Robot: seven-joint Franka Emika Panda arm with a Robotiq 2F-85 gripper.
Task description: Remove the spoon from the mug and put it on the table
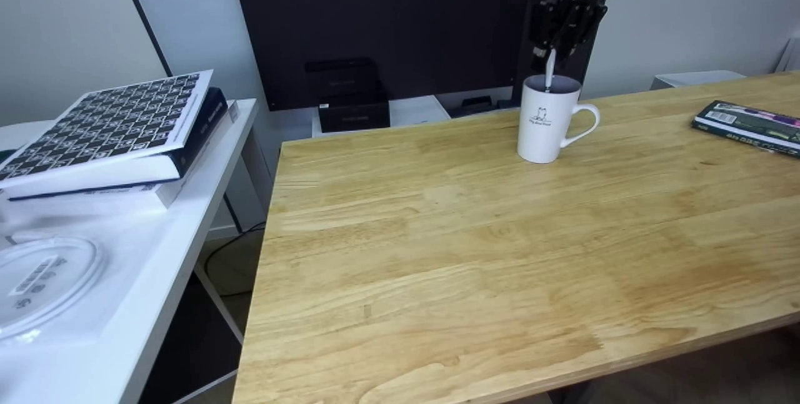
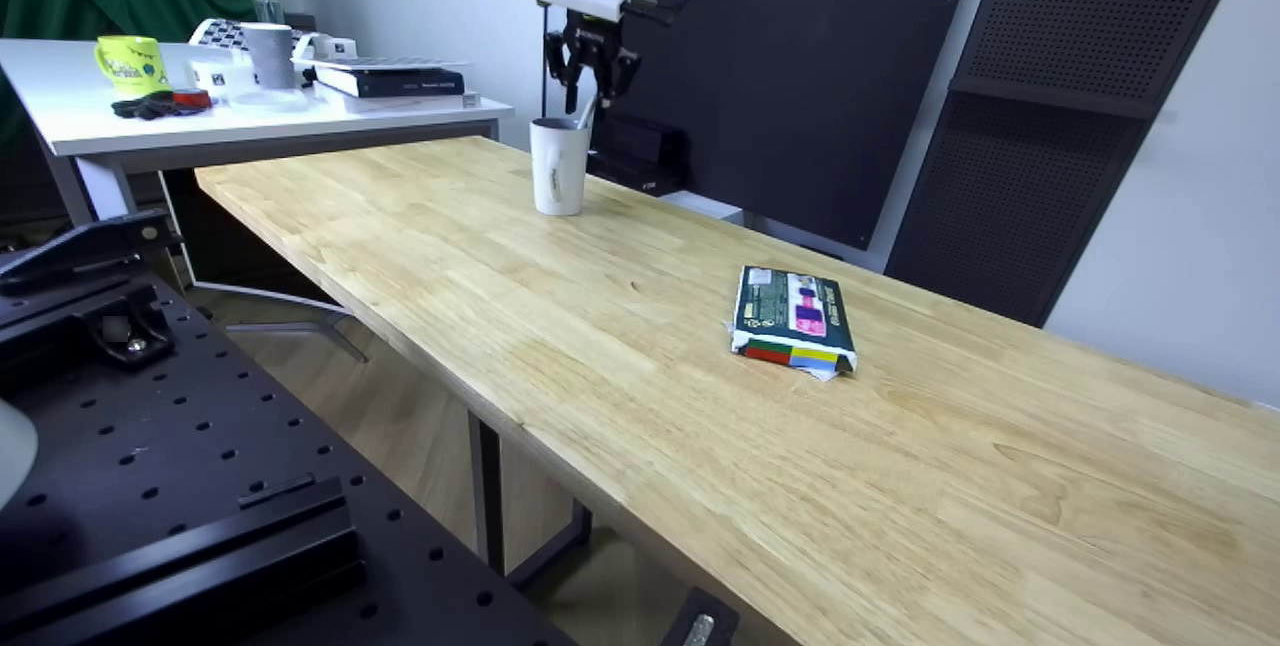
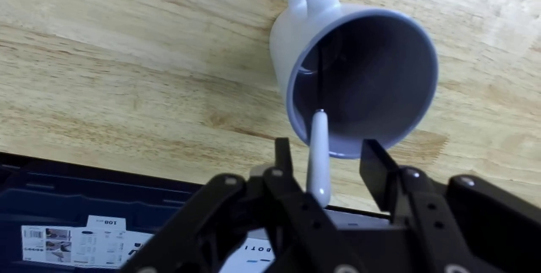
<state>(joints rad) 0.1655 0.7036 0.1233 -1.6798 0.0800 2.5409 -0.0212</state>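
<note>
The white mug (image 1: 536, 138) stands upright on the light wooden table (image 1: 437, 254), near its back edge; it also shows in an exterior view (image 2: 558, 171) and in the wrist view (image 3: 287, 49). The spoon (image 3: 319, 154) leans in the mug, its pale handle rising above the rim. Its lower end is inside the mug, mostly lost in shadow. My gripper (image 3: 324, 148) is open over the mug's rim. The handle's top stands between the fingers, nearer the left one in the wrist view, with a gap on the right. The gripper shows above the mug in both exterior views (image 1: 551, 54) (image 2: 590, 96).
A dark green pack (image 2: 795, 311) lies on the table, on the mug's handle side. A white side table (image 1: 206, 166) with stacked books (image 1: 112, 135) stands apart from the wooden table. Dark boxes (image 3: 63, 197) sit lower, beyond the table's back edge.
</note>
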